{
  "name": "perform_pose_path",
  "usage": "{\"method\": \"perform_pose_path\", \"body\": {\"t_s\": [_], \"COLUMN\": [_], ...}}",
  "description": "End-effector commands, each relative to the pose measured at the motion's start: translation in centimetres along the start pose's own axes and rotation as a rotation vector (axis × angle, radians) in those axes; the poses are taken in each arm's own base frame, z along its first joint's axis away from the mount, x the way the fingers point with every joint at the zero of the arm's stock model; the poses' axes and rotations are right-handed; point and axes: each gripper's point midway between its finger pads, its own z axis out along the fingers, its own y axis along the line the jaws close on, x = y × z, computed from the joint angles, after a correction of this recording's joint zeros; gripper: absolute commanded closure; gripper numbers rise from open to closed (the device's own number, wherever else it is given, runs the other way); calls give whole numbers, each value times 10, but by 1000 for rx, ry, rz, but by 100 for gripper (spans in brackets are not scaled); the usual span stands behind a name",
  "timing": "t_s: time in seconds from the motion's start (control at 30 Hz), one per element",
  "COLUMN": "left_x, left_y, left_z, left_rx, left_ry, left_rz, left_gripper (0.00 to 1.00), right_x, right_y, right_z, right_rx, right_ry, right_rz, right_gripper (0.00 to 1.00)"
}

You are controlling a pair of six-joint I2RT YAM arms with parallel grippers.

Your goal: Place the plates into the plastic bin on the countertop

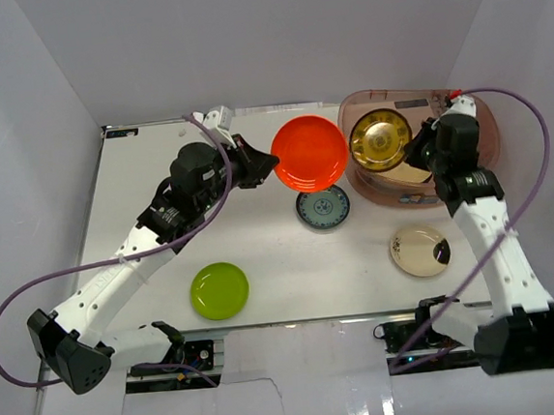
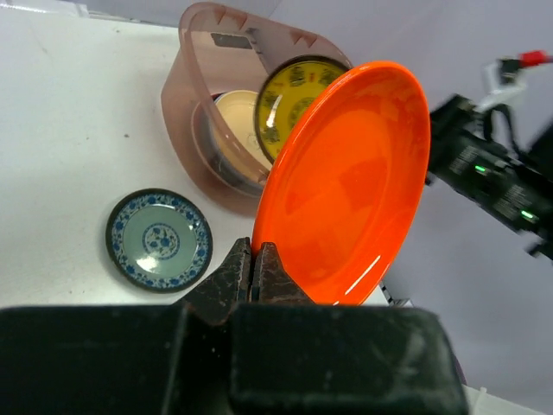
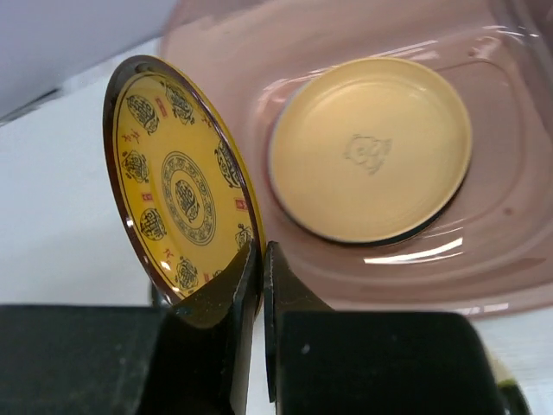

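My left gripper (image 1: 271,165) (image 2: 254,259) is shut on the rim of the orange-red plate (image 1: 309,153) (image 2: 346,181) and holds it tilted above the countertop (image 1: 158,179), left of the plastic bin (image 1: 362,181) (image 2: 186,130). My right gripper (image 1: 418,151) (image 3: 262,259) is shut on the rim of the brown-and-yellow patterned plate (image 1: 380,138) (image 3: 177,194), holding it tilted over the bin (image 3: 380,259). A tan plate (image 3: 371,147) lies flat in the bin. The blue-patterned plate (image 1: 323,208) (image 2: 159,239), the lime green plate (image 1: 219,290) and a cream plate (image 1: 420,250) lie on the countertop.
Pale grey walls (image 1: 38,141) enclose the countertop on three sides. Purple cables (image 1: 534,146) loop from both arms. The right arm (image 2: 492,173) shows beside the orange-red plate in the left wrist view.
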Motion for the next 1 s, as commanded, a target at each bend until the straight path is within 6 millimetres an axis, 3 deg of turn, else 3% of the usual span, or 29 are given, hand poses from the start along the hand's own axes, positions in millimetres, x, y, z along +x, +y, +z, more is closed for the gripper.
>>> {"method": "perform_pose_path", "body": {"t_s": [0.0, 0.03, 0.07, 0.13, 0.17, 0.23, 0.27, 0.33, 0.37, 0.4, 0.43, 0.47, 0.5, 0.53, 0.57, 0.6, 0.63, 0.67, 0.7, 0.73, 0.8, 0.83, 0.87, 0.9, 0.93, 0.97], "left_x": [-25, -27, -29, -29, -19, -25, -11, -17, -3, -11, -10, -9, 6, -4, -2, 14, 5, 7, 25, 17, 24, 47, 38, 43, 62, 60], "left_y": [-22, -22, -24, -26, -17, -27, -17, -25, -13, -20, -19, -18, -7, -17, -16, -7, -19, -22, -13, -31, -40, -35, -50, -50, -46, -49], "left_z": [7, 11, 23, 45, 56, 72, 93, 110, 130, 136, 145, 152, 169, 176, 183, 201, 207, 214, 231, 236, 249, 264, 267, 273, 283, 287], "left_rx": [63, 60, 61, 60, 40, 69, 49, 66, 40, 51, 49, 46, 26, 50, 52, 37, 72, 81, 69, 112, 137, 131, 164, 167, 158, 164], "left_ry": [-38, -38, -32, -12, 14, 18, 58, 57, 91, 78, 84, 85, 115, 97, 102, 132, 113, 116, 142, 120, 117, 147, 119, 120, 139, 114], "left_rz": [16, 22, 37, 49, 52, 50, 49, 44, 40, 35, 33, 30, 23, 14, 7, -7, -9, -9, -11, -7, -1, 2, 7, 8, 8, 16], "left_gripper": [100, 100, 100, 100, 100, 100, 100, 100, 100, 100, 100, 100, 100, 100, 100, 100, 100, 100, 100, 100, 100, 100, 100, 100, 100, 100], "right_x": [-41, -52, -42, -28, -23, -4, 1, 9, 8, 8, -2, -8, -14, -30, -40, -57, -67, -73, -84, -87, -89, -88, -86, -81, -80, -77], "right_y": [-36, -44, -63, -78, -83, -83, -84, -86, -91, -90, -93, -92, -87, -86, -84, -75, -72, -67, -53, -45, -26, -21, -19, -15, -12, -11], "right_z": [49, 56, 76, 98, 103, 116, 119, 123, 123, 122, 116, 112, 108, 96, 88, 72, 61, 52, 34, 26, 7, 3, -1, -4, -9, -11], "right_rx": [144, 171, 220, 241, 248, 209, 201, 196, 205, 188, 179, 163, 126, 114, 98, 67, 57, 41, -16, -48, -147, -170, -184, -205, -216, -222], "right_ry": [-106, -117, -69, -8, 6, 50, 56, 66, 63, 67, 46, 33, 25, -20, -50, -98, -131, -152, -201, -222, -257, -259, -257, -245, -247, -240], "right_rz": [-14, -12, -6, 11, 14, 45, 53, 75, 87, 100, 133, 151, 165, 182, 188, 184, 185, 189, 177, 175, 176, 177, 180, 175, 171, 168], "right_gripper": [92, 92, 92, 92, 92, 92, 89, 77, 60, 55, 40, 34, 31, 30, 30, 30, 33, 36, 38, 42, 45, 45, 45, 45, 45, 45]}}
